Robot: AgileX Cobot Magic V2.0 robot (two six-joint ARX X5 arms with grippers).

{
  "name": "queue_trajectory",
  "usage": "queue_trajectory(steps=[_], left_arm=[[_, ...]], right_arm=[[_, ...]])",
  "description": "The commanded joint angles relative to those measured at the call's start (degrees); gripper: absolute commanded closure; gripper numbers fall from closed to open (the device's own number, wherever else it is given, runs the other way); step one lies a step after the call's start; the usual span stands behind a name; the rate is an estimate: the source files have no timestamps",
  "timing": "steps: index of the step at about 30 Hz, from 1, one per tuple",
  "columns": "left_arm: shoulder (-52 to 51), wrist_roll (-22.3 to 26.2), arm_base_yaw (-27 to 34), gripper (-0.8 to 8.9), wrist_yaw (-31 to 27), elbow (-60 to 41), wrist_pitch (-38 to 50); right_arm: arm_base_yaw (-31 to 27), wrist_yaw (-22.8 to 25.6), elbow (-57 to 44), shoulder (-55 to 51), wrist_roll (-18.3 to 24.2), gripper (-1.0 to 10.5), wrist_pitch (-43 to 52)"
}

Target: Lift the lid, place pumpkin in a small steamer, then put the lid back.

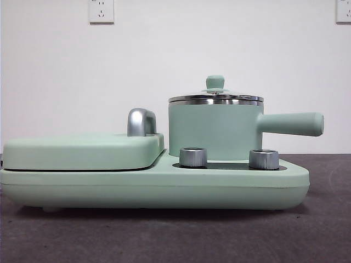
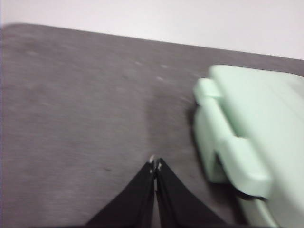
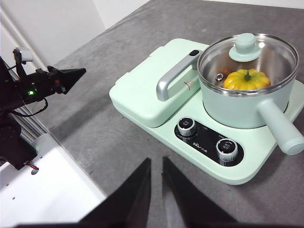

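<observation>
And there it is: the pumpkin [image 3: 246,80] sits inside the small steamer [image 1: 214,131], glossy yellow-orange with its green stem up, plain to see through the glass in the right wrist view. The lid [image 1: 215,94] is on the pot, steel rim seated level all round, mint-green knob on top. The steamer stands on the mint-green cooker base [image 1: 153,186], long handle [image 1: 290,124] pointing away from the griddle side. In front of it on the black panel, two chrome dials [image 1: 193,157] side by side. Beside the pot, the flat griddle cover [image 1: 82,150] lies closed, its chrome handle [image 1: 141,121] arching up close to the pot wall.

Both arms are clear of the appliance. The right pincer [image 3: 156,164] hangs above the grey table [image 3: 118,147] on the dial side of the cooker, well apart from it, jaws close with only a narrow slit between them and nothing gripped. The left pincer [image 2: 155,164] is over bare table just beside the end of the cooker base, its jaws pressed together tip to tip, empty; that picture is blurred. From the right wrist view it shows as a dark pointed tip out past the griddle end, well apart from the cooker. Neither arm shows in the front view.
</observation>
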State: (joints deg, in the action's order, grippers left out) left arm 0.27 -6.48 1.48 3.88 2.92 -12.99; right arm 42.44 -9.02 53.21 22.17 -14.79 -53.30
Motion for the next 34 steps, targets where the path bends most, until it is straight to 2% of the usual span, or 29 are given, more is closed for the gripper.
queue_trajectory(steps=[1,4,29,34], left_arm=[[-0.1,2.0,0.6,8.04,-3.0,-1.4,0.2],[-0.1,1.9,0.7,8.05,-3.6,-2.1,2.2],[-0.1,1.9,0.7,8.04,-3.6,-2.1,2.3],[-0.1,1.9,0.7,8.04,-3.6,-2.1,2.3]], right_arm=[[0.6,0.0,0.5,0.2,0.5,9.1,0.6],[0.6,0.0,0.5,0.2,0.5,9.1,0.6],[0.4,0.1,0.3,0.1,0.5,9.1,1.0],[-5.9,-1.9,-2.4,-0.9,0.6,9.1,3.3]])
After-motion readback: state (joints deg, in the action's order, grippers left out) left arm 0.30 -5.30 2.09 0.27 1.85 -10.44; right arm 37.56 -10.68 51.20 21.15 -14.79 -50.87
